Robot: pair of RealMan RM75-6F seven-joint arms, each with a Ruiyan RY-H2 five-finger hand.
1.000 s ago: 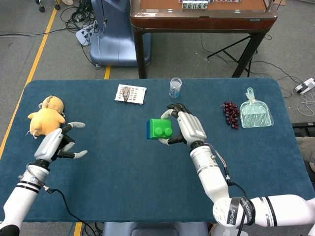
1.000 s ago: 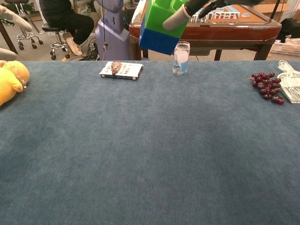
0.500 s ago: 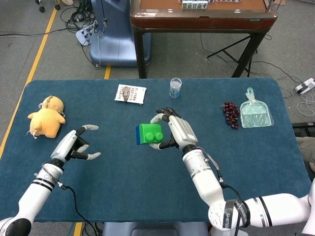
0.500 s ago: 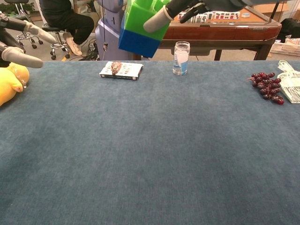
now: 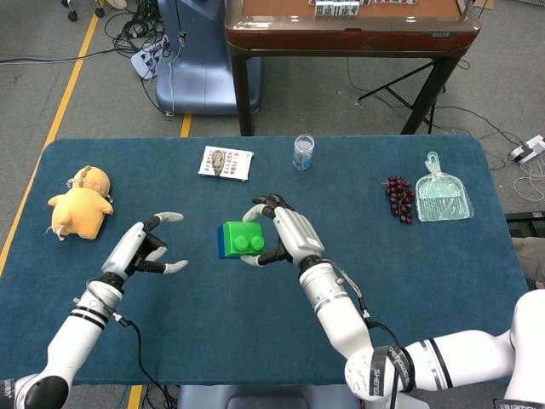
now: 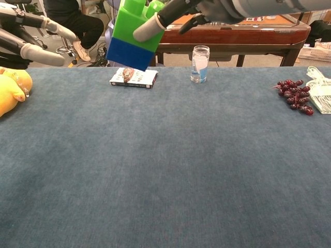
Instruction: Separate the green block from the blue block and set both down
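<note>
Head view: right hand [image 5: 285, 234] around raised green block [image 5: 243, 239].

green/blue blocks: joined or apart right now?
Joined. The green block sits stacked on the blue block, both held above the table by the right hand.

- Right hand [image 5: 281, 239]: raised above the table, forearm reaching up from the near edge, fingers [image 6: 150, 27] wrapped around the stacked blocks.
- Left hand [image 5: 146, 249]: raised at left, holding nothing, fingers [image 6: 36, 52] spread and pointed toward the right hand.
</note>
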